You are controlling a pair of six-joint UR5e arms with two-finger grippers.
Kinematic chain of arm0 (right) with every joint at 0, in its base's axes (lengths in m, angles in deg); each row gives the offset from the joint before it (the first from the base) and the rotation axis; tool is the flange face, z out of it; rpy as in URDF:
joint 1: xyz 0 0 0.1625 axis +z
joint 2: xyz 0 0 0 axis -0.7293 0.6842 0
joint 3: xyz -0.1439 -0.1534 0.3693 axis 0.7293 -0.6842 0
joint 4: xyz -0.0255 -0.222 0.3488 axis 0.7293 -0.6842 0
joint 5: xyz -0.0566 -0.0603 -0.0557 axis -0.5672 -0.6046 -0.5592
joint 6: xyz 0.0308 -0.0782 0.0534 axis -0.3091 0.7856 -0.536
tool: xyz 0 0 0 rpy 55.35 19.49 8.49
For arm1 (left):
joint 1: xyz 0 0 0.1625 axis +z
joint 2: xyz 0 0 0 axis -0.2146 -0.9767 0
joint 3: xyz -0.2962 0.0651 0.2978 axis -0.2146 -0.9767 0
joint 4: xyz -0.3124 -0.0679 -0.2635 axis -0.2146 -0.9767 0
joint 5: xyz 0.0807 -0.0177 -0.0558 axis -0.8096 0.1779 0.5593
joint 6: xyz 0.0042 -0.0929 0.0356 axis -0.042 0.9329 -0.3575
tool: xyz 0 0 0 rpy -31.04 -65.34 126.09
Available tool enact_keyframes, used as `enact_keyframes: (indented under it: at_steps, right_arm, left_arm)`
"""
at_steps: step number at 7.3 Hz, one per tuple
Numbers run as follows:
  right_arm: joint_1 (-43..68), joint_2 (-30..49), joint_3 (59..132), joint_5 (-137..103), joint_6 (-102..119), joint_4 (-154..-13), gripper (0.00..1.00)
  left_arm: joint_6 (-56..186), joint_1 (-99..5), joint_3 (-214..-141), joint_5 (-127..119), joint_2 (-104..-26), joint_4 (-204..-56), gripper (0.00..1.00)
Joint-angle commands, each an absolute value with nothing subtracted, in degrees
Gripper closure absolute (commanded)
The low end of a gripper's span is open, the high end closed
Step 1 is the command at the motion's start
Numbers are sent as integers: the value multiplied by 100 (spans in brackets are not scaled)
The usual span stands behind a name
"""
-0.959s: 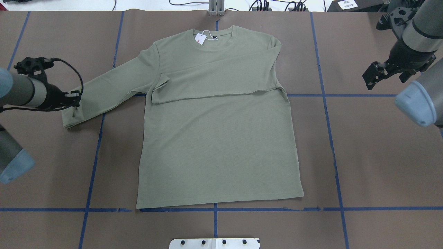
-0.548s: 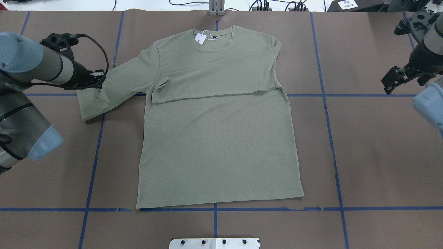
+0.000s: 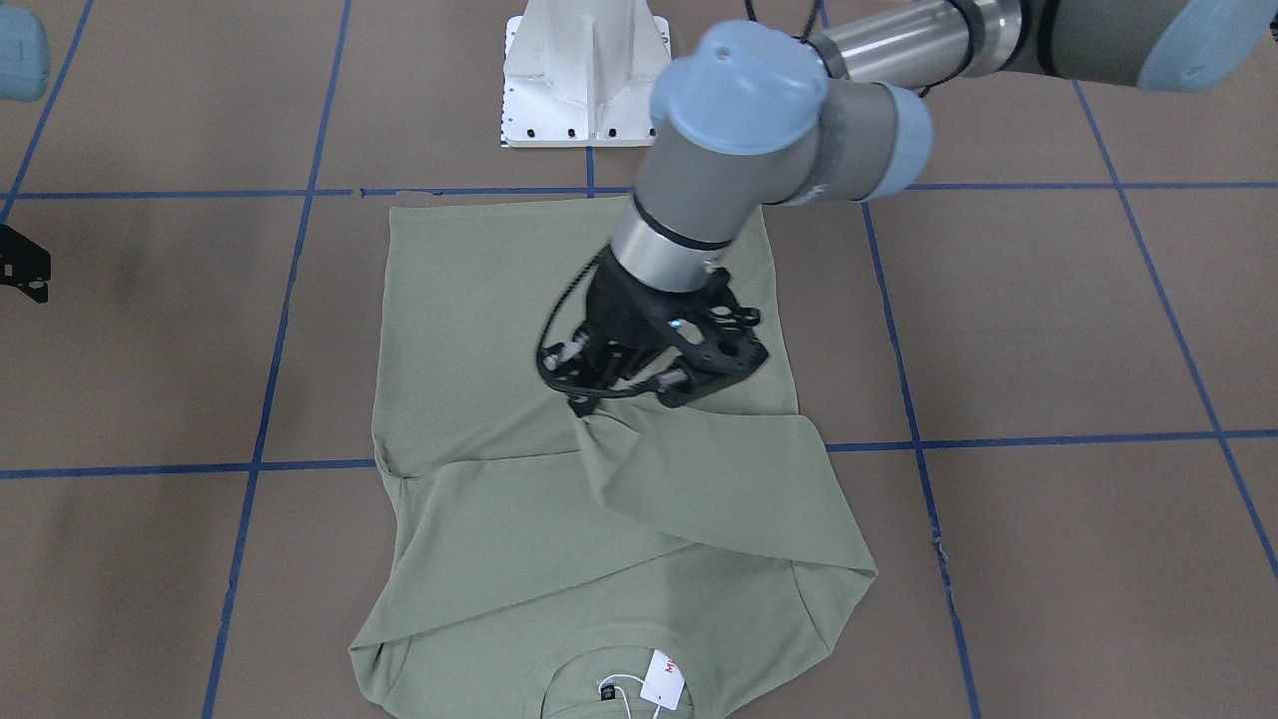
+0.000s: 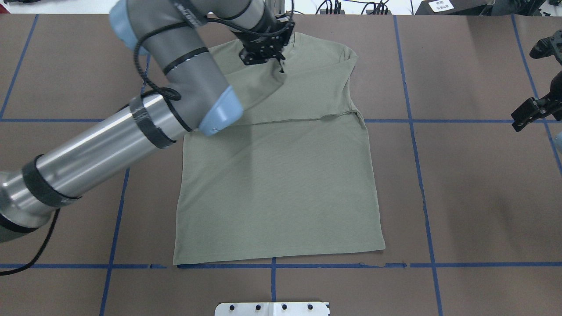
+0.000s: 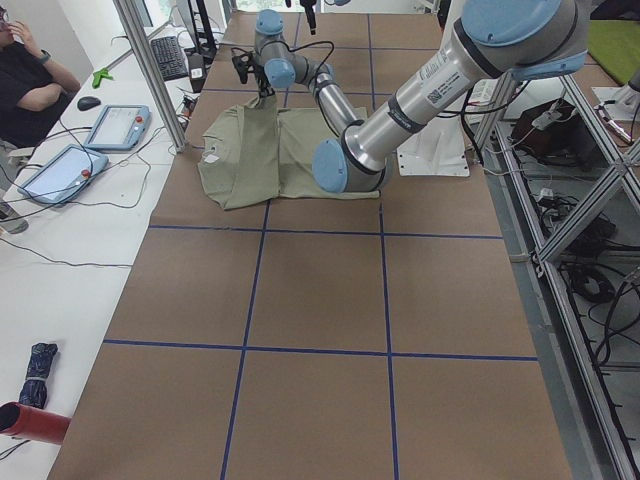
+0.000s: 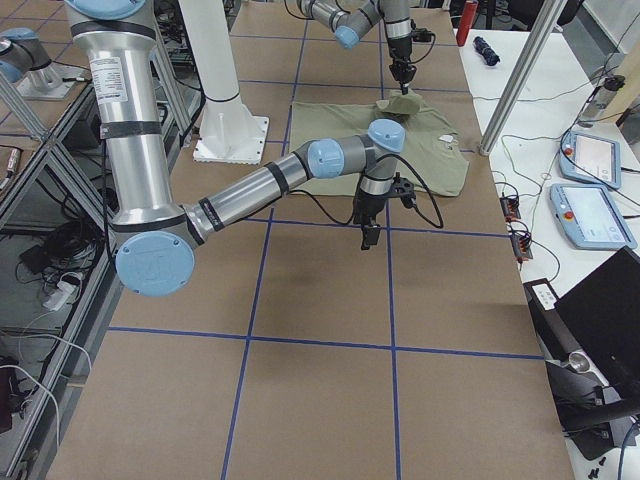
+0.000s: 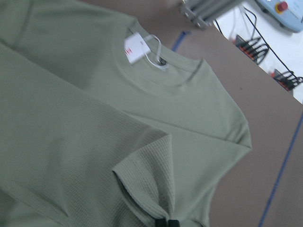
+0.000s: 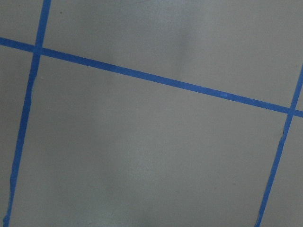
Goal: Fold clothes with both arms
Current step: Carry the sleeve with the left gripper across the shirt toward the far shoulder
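The sage-green shirt (image 4: 281,184) lies flat on the brown table, collar at the far edge. One sleeve is folded across the chest (image 3: 479,539). My left gripper (image 4: 280,62) is shut on the cuff of the other sleeve and holds it raised over the upper chest, the sleeve draped (image 3: 719,489) below it. In the left wrist view its tips (image 7: 165,222) pinch the ribbed cuff, with the hang tag (image 7: 135,47) at the collar beyond. My right gripper (image 4: 520,122) hovers over bare table far to the right, open, with nothing in it.
Blue tape lines (image 4: 421,175) grid the brown table cover. The white pedestal base (image 3: 584,70) stands at the near edge behind the hem. A person (image 5: 30,80) sits at the white side table with tablets (image 5: 115,125) past the collar side.
My left arm has swung from the table's left across the shirt, carrying the sleeve cuff over the chest. The right gripper has drawn further right.
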State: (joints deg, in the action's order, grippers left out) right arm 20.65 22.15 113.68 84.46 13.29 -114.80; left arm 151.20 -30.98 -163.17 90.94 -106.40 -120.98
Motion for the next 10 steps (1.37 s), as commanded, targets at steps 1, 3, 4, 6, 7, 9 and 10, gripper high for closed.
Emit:
enact_keyframes:
  at_steps: [1, 3, 4, 6, 7, 9, 10]
  right_arm:
    - [2067, 2201, 11345, 8479, 1320, -11471, 0]
    - [2067, 2175, 11336, 8479, 1250, -11471, 0]
    - [2067, 2157, 11336, 8479, 1180, -11471, 0]
    - [2058, 2131, 11336, 8488, 1179, -11462, 0]
    - [2058, 2087, 11336, 8488, 1170, -11462, 0]
    - [2058, 2052, 11318, 8523, 1162, -11314, 0]
    - [2058, 2060, 11240, 8775, 1162, -11156, 0]
  left_arm:
    - [15637, -2516, -15928, 8864, -11109, -12285, 100]
    - [15690, -2356, -15543, 8573, -11135, -12767, 100]
    - [15734, -2347, -15506, 8572, -11135, -12821, 100]
    - [15839, -2146, -15044, 8284, -11598, -13022, 1]
    - [15796, -2040, -15005, 7977, -11653, -13311, 0]
    - [15236, -2048, -15179, 7939, -11384, -13446, 0]
    - [14946, -2083, -15685, 7948, -10990, -13376, 1]
